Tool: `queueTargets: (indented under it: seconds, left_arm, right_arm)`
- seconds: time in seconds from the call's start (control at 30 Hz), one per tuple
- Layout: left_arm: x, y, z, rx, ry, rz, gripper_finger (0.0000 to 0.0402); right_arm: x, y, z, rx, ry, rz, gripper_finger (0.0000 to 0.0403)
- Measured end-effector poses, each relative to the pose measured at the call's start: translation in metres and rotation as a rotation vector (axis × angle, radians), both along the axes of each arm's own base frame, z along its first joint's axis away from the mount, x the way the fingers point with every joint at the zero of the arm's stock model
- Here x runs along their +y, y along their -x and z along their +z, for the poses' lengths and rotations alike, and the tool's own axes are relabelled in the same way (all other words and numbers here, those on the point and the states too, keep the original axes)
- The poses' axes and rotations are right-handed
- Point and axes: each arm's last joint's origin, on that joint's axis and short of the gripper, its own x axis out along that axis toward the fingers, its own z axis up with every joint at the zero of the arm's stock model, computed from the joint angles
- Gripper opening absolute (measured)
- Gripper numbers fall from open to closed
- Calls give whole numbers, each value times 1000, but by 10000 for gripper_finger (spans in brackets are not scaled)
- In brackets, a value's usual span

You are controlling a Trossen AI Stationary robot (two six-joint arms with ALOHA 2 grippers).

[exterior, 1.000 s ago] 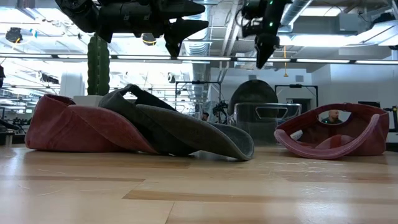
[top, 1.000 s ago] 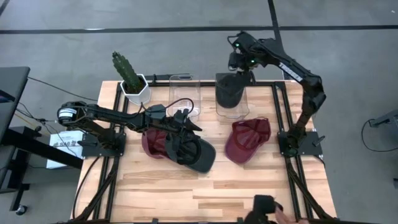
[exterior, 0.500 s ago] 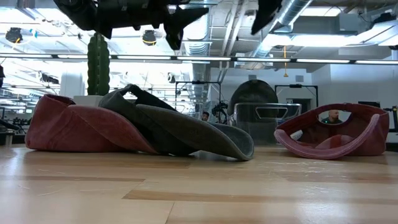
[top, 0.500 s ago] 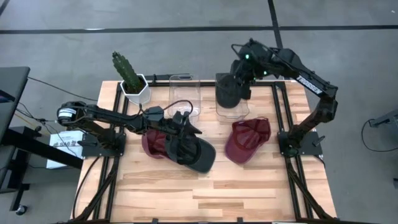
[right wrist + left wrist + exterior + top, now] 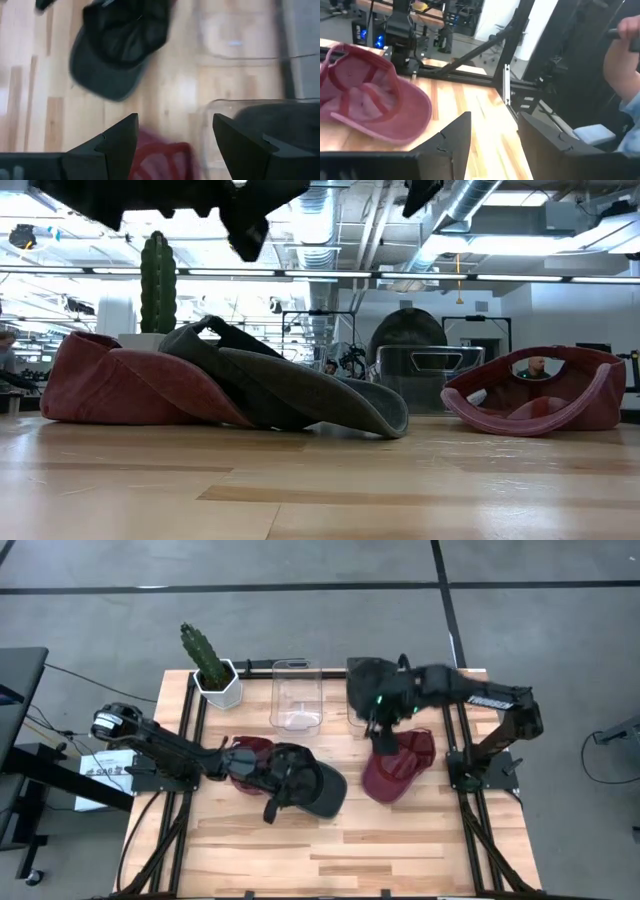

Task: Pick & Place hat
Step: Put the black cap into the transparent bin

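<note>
**A:** Where are the grippers?

**B:** The right gripper (image 5: 378,730) hangs over the surface (image 5: 330,840), fingers spread wide and empty, above the far edge of a maroon hat (image 5: 400,765). The left gripper (image 5: 275,802) hovers over a dark grey hat (image 5: 312,785), also parted, holding nothing.

**A:** What does each view add?

**B:** The overhead view shows another dark hat (image 5: 368,680) sitting in a clear bin (image 5: 372,720), beside a second clear bin (image 5: 296,695). The level view shows the grey hat draped over another maroon hat (image 5: 100,385), soft cloth with a curved brim.

**A:** And the setting?

**B:** Pale wood planks, a cactus (image 5: 200,652) in a white pot, and a workshop behind. The left wrist view shows a person's arm (image 5: 622,60).
</note>
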Motion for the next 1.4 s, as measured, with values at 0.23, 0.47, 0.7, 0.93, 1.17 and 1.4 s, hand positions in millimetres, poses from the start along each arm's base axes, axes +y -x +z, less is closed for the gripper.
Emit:
queueTargets:
  seconds: [0.23, 0.47, 0.7, 0.93, 1.17, 1.4]
  left_arm:
    - [-24, 10, -2, -2, -4, -40, 159]
    - [-32, 14, -1, -5, 5, -67, 160]
    - [-36, 16, 0, -15, 13, -83, 159]
    - [-37, 16, 0, -19, 15, -85, 160]
    - [-37, 16, 0, -19, 14, -72, 159]
    - [-37, 16, 0, -19, 13, -68, 159]
  right_arm:
    - [49, -16, -67, 40, 37, 49, 249]
    - [87, -22, -132, -98, 64, -54, 249]
    - [114, -19, -175, -351, 123, -60, 249]
    - [143, -22, -198, -468, 54, 125, 249]
    - [178, -37, -239, -532, 58, 245, 249]
    - [184, -62, -266, -525, 186, 207, 249]
